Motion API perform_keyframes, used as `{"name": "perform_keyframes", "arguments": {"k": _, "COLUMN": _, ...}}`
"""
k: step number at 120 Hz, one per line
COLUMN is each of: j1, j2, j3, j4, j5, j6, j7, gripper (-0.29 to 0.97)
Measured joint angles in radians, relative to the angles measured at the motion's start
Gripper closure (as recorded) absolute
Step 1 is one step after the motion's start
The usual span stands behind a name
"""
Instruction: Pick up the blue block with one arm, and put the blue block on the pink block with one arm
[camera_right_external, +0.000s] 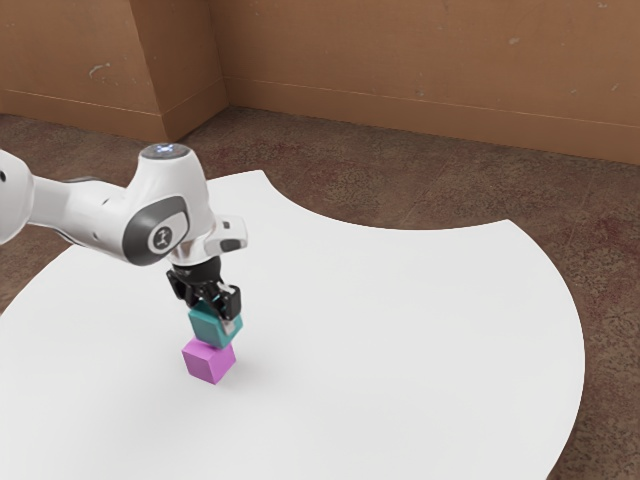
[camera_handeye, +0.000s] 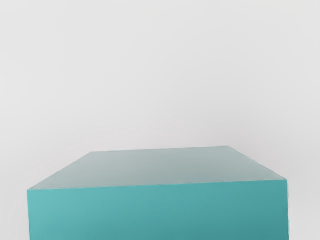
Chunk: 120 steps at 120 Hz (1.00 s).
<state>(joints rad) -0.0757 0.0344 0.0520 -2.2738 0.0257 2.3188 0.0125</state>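
Observation:
A teal-blue block (camera_right_external: 210, 326) is held just above a pink block (camera_right_external: 208, 361) on the white table (camera_right_external: 400, 340), left of the middle in the exterior view. My black gripper (camera_right_external: 213, 308) reaches down onto the teal block from above, its fingers at the block's two sides, shut on it. In the wrist view the teal block (camera_handeye: 160, 200) lies close under my hand, with the white table behind it. The pink block is hidden beneath it there.
The round white table extends widely toward the exterior view's right and front. Beyond its curved edge is a brown speckled floor (camera_right_external: 400, 170), with brown walls (camera_right_external: 400, 60) at the back.

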Motion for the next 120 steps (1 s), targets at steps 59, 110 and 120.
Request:
{"name": "perform_keyframes", "arguments": {"k": 59, "j1": 0.035, "j2": -0.02, "j3": 0.005, "j4": -0.02, "j5": 0.0, "j6": 0.009, "j7": 0.003, "gripper": 0.31}}
{"name": "perform_keyframes", "arguments": {"k": 110, "j1": -0.01, "j2": -0.056, "j3": 0.043, "j4": -0.06, "j5": 0.0, "j6": -0.009, "j7": 0.003, "gripper": 0.31}}
{"name": "perform_keyframes", "arguments": {"k": 120, "j1": -0.006, "j2": -0.058, "j3": 0.048, "j4": -0.066, "j5": 0.0, "j6": -0.011, "j7": 0.003, "gripper": 0.31}}
